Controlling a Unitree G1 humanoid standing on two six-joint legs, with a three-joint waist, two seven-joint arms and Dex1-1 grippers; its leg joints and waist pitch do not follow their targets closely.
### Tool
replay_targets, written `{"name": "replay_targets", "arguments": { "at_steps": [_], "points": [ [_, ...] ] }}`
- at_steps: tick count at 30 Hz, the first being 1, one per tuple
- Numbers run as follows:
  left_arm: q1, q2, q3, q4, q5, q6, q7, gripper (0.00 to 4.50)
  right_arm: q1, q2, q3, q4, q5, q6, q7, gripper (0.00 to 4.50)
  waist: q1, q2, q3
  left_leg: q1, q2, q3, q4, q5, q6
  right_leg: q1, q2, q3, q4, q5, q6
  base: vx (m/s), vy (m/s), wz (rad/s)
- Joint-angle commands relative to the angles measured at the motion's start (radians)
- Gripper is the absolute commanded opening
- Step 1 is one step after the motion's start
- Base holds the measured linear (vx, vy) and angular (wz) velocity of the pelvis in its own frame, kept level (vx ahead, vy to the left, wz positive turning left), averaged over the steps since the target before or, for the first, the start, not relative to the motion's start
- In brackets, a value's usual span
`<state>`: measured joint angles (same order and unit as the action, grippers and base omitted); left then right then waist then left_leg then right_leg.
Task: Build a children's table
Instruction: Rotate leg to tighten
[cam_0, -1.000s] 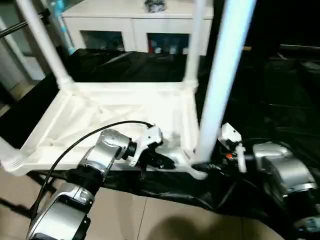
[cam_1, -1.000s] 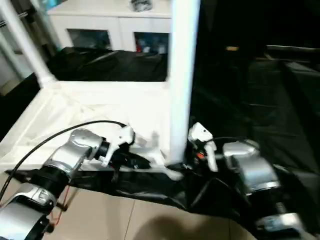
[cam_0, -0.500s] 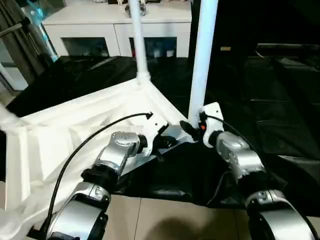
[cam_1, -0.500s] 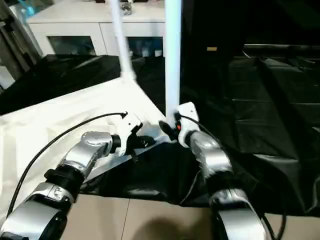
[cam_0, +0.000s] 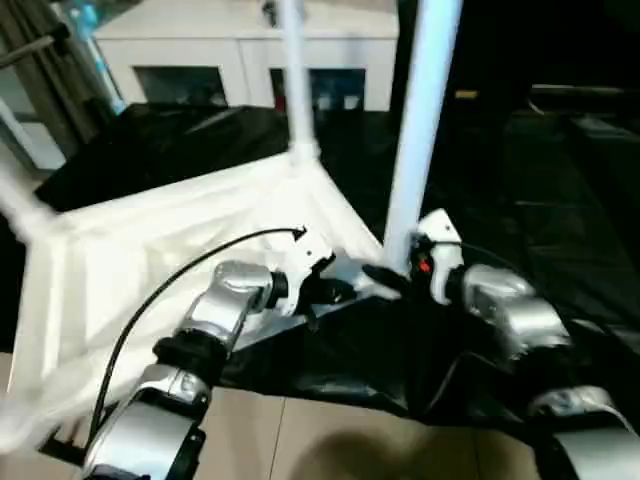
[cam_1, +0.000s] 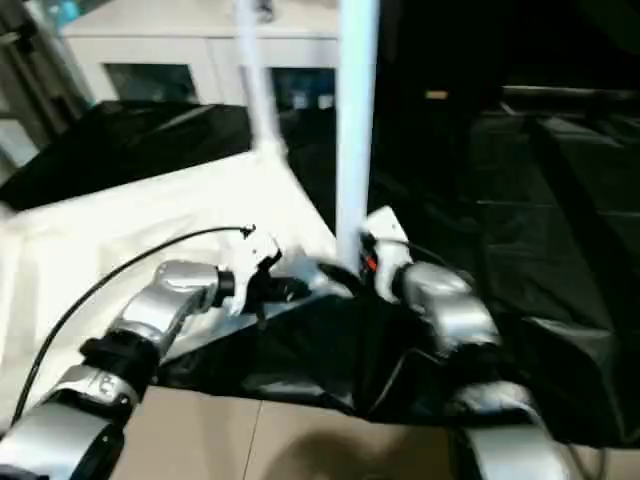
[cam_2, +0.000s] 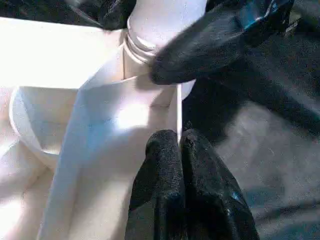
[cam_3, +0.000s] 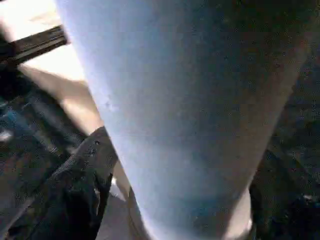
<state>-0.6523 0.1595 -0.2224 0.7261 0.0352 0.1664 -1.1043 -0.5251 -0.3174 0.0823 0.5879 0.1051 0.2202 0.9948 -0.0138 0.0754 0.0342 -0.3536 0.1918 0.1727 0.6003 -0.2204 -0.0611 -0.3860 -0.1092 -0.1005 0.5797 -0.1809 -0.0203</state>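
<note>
Left gripper (cam_2: 180, 145) pinches tabletop (cam_0: 150, 250) rim beside leg (cam_0: 420, 130)

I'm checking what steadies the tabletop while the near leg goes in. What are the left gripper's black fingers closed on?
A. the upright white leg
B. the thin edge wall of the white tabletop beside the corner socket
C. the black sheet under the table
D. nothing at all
B: in the left wrist view the left gripper pinches the thin edge wall of the tabletop, just short of the socket holding the leg.
</note>
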Motion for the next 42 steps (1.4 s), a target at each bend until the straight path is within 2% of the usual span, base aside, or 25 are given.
{"name": "replay_targets", "arguments": {
  "at_steps": [1,4,6,8,11,12,15,21,28,30,32,33,34,35,36,37,38,39,40,41,42],
  "points": [
    [-0.012,-0.027,-0.035,-0.056,-0.035,-0.035,-0.049,0.00,0.039,0.027,0.126,-0.064,0.029,0.027,0.172,3.63,0.006,-0.014,-0.053,-0.008,0.037,-0.003,-0.072,-0.139,0.142,0.054,-0.042,0.040,-0.058,-0.162,-0.256,0.000,0.000,0.00],
    [-0.007,-0.007,-0.043,-0.065,-0.037,-0.044,-0.095,0.00,0.073,-0.027,0.147,-0.128,0.051,0.046,0.260,3.63,0.020,-0.014,-0.054,-0.005,0.040,-0.003,-0.072,-0.135,0.147,0.053,-0.041,0.042,-0.056,-0.150,-0.253,0.000,0.000,0.00],
    [-0.006,0.023,-0.054,-0.062,-0.032,-0.059,-0.147,0.00,0.114,-0.107,0.177,-0.214,0.078,0.085,0.372,3.63,0.026,-0.012,-0.054,-0.004,0.038,-0.002,-0.072,-0.128,0.149,0.053,-0.040,0.042,-0.057,-0.148,-0.256,0.000,0.000,0.00],
    [-0.007,0.038,-0.058,-0.059,-0.030,-0.062,-0.168,0.00,0.125,-0.128,0.181,-0.236,0.076,0.081,0.398,3.63,0.036,-0.010,-0.054,-0.003,0.041,-0.002,-0.071,-0.114,0.155,0.052,-0.042,0.044,-0.055,-0.131,-0.255,0.000,0.000,0.00],
    [-0.006,0.053,-0.062,-0.063,-0.028,-0.060,-0.192,0.00,0.133,-0.148,0.188,-0.256,0.075,0.094,0.424,3.63,0.043,-0.011,-0.054,-0.003,0.040,-0.002,-0.073,-0.117,0.142,0.052,-0.043,0.043,-0.056,-0.148,-0.253,0.000,0.000,0.00],
    [-0.005,0.054,-0.061,-0.065,-0.029,-0.059,-0.196,0.00,0.135,-0.151,0.190,-0.264,0.076,0.103,0.429,3.63,0.045,-0.008,-0.054,-0.002,0.040,-0.003,-0.073,-0.118,0.136,0.052,-0.043,0.043,-0.056,-0.154,-0.251,0.000,0.000,0.00],
    [-0.002,0.056,-0.059,-0.069,-0.032,-0.058,-0.202,0.00,0.137,-0.150,0.190,-0.273,0.079,0.118,0.427,3.51,0.044,-0.012,-0.056,-0.003,0.040,-0.003,-0.073,-0.110,0.127,0.053,-0.042,0.043,-0.055,-0.140,-0.250,0.000,0.000,0.00],
    [0.004,0.052,-0.063,-0.076,-0.040,-0.054,-0.194,0.00,0.142,-0.131,0.185,-0.279,0.086,0.139,0.397,3.07,0.046,-0.011,-0.056,-0.004,0.039,-0.003,-0.070,-0.084,0.136,0.053,-0.043,0.043,-0.051,-0.114,-0.256,0.000,0.000,0.00],
    [0.008,0.019,-0.044,-0.074,-0.046,-0.031,-0.133,0.00,0.146,-0.058,0.145,-0.203,0.072,0.108,0.278,2.64,0.044,-0.012,-0.052,-0.004,0.038,-0.002,-0.074,-0.117,0.114,0.052,-0.043,0.042,-0.058,-0.179,-0.241,0.000,0.000,0.00],
    [0.003,0.000,-0.034,-0.065,-0.045,-0.028,-0.088,0.00,0.142,-0.014,0.126,-0.151,0.050,0.080,0.183,2.60,0.037,-0.012,-0.048,-0.002,0.037,-0.002,-0.079,-0.170,0.089,0.049,-0.045,0.043,-0.067,-0.258,-0.221,0.000,0.000,0.00],
    [-0.003,-0.014,-0.025,-0.054,-0.043,-0.023,-0.050,0.00,0.134,0.016,0.111,-0.115,0.035,0.069,0.113,2.59,0.025,-0.011,-0.047,-0.001,0.033,-0.006,-0.082,-0.188,0.066,0.048,-0.044,0.042,-0.073,-0.309,-0.202,0.000,0.000,0.00],
    [-0.011,-0.029,-0.020,-0.040,-0.037,-0.020,-0.010,0.00,0.122,0.058,0.091,-0.065,0.015,0.054,0.017,2.59,0.020,-0.014,-0.046,-0.001,0.032,-0.006,-0.083,-0.194,0.063,0.047,-0.043,0.041,-0.076,-0.319,-0.198,0.000,0.000,0.00],
    [-0.013,-0.032,-0.019,-0.036,-0.034,-0.020,-0.001,0.00,0.119,0.066,0.088,-0.055,0.011,0.051,-0.003,2.59,0.015,-0.013,-0.046,-0.001,0.031,-0.006,-0.083,-0.199,0.059,0.047,-0.043,0.041,-0.076,-0.328,-0.196,0.000,0.000,0.00],
    [-0.017,-0.039,-0.018,-0.027,-0.028,-0.021,0.020,0.00,0.112,0.083,0.081,-0.034,0.002,0.045,-0.044,2.58,0.005,-0.011,-0.045,-0.006,0.029,-0.009,-0.084,-0.203,0.053,0.050,-0.043,0.039,-0.077,-0.343,-0.188,0.000,0.000,0.00],
    [-0.027,-0.054,-0.013,-0.009,-0.016,-0.016,0.067,0.00,0.090,0.126,0.061,0.023,-0.023,0.025,-0.160,2.58,-0.001,-0.012,-0.046,-0.002,0.027,-0.009,-0.083,-0.214,0.053,0.047,-0.042,0.039,-0.081,-0.356,-0.182,0.000,0.000,0.00],
    [-0.028,-0.056,-0.012,-0.008,-0.016,-0.014,0.073,0.00,0.087,0.132,0.057,0.030,-0.025,0.024,-0.174,2.58,-0.011,-0.008,-0.045,-0.003,0.027,-0.009,-0.084,-0.220,0.050,0.044,-0.041,0.039,-0.081,-0.359,-0.184,0.000,0.000,0.00],
    [-0.042,-0.079,0.003,0.012,-0.009,0.004,0.143,0.00,0.042,0.192,0.015,0.111,-0.038,0.010,-0.347,2.58,-0.014,-0.006,-0.045,-0.004,0.027,-0.012,-0.084,-0.219,0.045,0.046,-0.043,0.038,-0.080,-0.363,-0.183,0.000,0.000,0.00],
    [-0.049,-0.093,0.012,0.021,-0.007,0.013,0.183,0.00,0.015,0.221,0.000,0.150,-0.046,0.004,-0.428,2.58,-0.026,-0.005,-0.041,-0.006,0.026,-0.014,-0.087,-0.241,0.031,0.044,-0.041,0.035,-0.082,-0.390,-0.175,0.000,0.000,0.00],
    [-0.054,-0.102,0.018,0.027,-0.007,0.018,0.209,0.00,-0.001,0.239,-0.008,0.174,-0.051,-0.001,-0.473,2.58,-0.032,-0.005,-0.042,0.002,0.023,-0.015,-0.086,-0.267,0.025,0.039,-0.040,0.033,-0.087,-0.423,-0.166,0.000,0.000,0.00],
    [-0.056,-0.106,0.020,0.029,-0.008,0.020,0.219,0.00,-0.007,0.247,-0.008,0.180,-0.052,-0.005,-0.479,2.58,-0.036,-0.006,-0.042,0.003,0.022,-0.013,-0.084,-0.275,0.028,0.037,-0.040,0.034,-0.089,-0.428,-0.166,0.000,0.000,0.00],
    [-0.061,-0.118,0.027,0.034,-0.009,0.024,0.249,0.00,-0.027,0.271,-0.003,0.195,-0.056,-0.020,-0.489,2.58,-0.039,-0.004,-0.043,-0.002,0.023,-0.013,-0.084,-0.276,0.039,0.040,-0.042,0.035,-0.090,-0.422,-0.168,0.000,0.000,0.00]
  ]
}}
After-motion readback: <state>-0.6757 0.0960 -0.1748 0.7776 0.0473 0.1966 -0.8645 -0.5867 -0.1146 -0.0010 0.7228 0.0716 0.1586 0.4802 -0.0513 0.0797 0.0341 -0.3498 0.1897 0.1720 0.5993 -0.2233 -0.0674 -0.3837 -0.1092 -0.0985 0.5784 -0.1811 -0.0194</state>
